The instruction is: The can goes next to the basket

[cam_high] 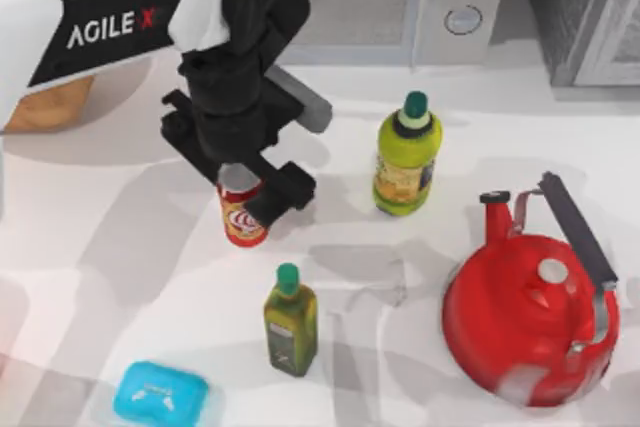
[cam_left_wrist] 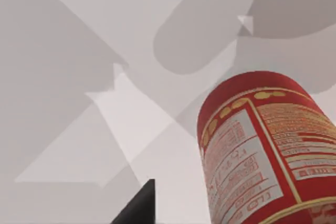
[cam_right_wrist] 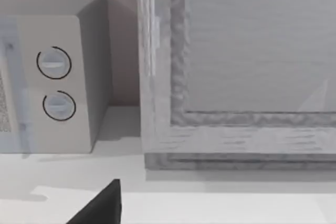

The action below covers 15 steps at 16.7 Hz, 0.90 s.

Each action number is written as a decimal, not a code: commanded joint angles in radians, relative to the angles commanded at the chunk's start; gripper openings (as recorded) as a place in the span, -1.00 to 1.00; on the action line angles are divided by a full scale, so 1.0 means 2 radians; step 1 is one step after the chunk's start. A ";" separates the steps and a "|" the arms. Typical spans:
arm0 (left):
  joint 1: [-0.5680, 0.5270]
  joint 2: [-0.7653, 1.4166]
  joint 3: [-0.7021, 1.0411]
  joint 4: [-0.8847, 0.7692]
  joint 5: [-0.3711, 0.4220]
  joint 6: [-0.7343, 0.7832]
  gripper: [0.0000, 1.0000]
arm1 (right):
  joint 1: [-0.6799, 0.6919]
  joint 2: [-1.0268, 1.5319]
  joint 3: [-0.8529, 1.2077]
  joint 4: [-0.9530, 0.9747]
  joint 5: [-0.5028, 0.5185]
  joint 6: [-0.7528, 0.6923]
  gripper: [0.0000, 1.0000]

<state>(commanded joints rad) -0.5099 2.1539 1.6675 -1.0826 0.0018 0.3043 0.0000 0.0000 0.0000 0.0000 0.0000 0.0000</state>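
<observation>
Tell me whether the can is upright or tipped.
Upright: the can stands with its silver top upward under the left gripper.

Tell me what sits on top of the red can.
The left gripper sits over the can, its black fingers at the can's upper part. The silver top shows partly; the rest is covered by the gripper.

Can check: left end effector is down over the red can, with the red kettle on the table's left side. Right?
Not quite. The left end effector is down at the can, but the top view shows the red kettle on the table's right side, not the left. The can's label also fills much of the left wrist view.
</observation>
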 joint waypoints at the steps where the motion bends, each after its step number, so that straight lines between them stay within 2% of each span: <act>1: 0.000 0.000 0.000 0.000 0.000 0.000 0.10 | 0.000 0.000 0.000 0.000 0.000 0.000 1.00; 8: 0.000 0.000 0.000 0.000 0.000 0.000 -0.96 | 0.000 0.000 0.000 0.000 0.000 0.000 1.00; 15: 0.000 0.000 0.000 0.000 0.000 0.000 -1.00 | 0.000 0.000 0.000 0.000 0.000 0.000 1.00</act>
<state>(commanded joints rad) -0.5099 2.1539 1.6675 -1.0826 0.0018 0.3043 0.0000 0.0000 0.0000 0.0000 0.0000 0.0000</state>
